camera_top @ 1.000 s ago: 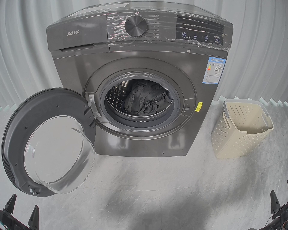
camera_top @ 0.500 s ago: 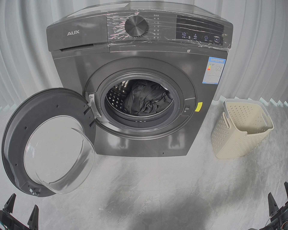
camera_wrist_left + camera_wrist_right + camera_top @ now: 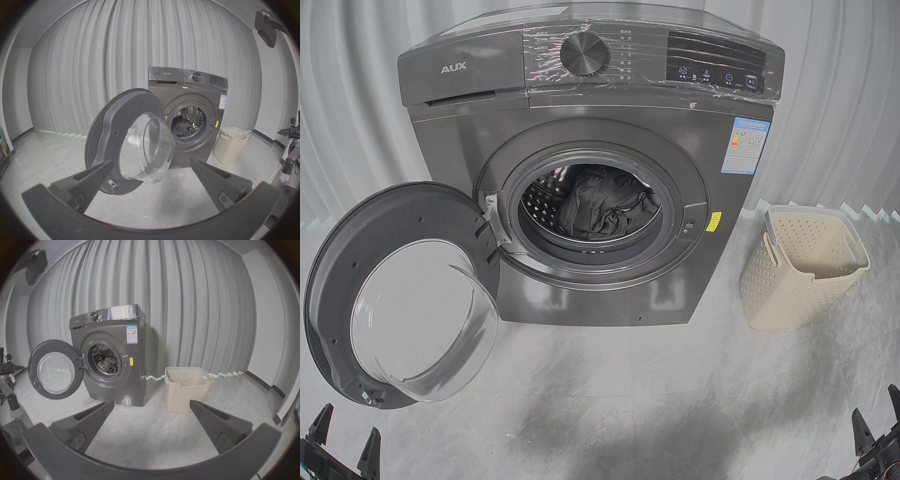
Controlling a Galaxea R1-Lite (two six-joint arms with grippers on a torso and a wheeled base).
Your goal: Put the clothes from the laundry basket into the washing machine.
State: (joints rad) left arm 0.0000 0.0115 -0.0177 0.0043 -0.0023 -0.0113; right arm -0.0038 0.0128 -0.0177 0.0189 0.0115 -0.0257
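The crumpled dark grey clothes lie heaped inside the big grey metal washing machine, with no clear long side. The cream plastic laundry basket stands beside the machine, mouth up. Left pincer and right pincer gape wide.

A pale grey, marble-patterned tiled floor was seen spread across the near ground. A white, vertically pleated curtain was hung along the far side. A plain white wall, edged by a dark skirting board, was seen at the right.
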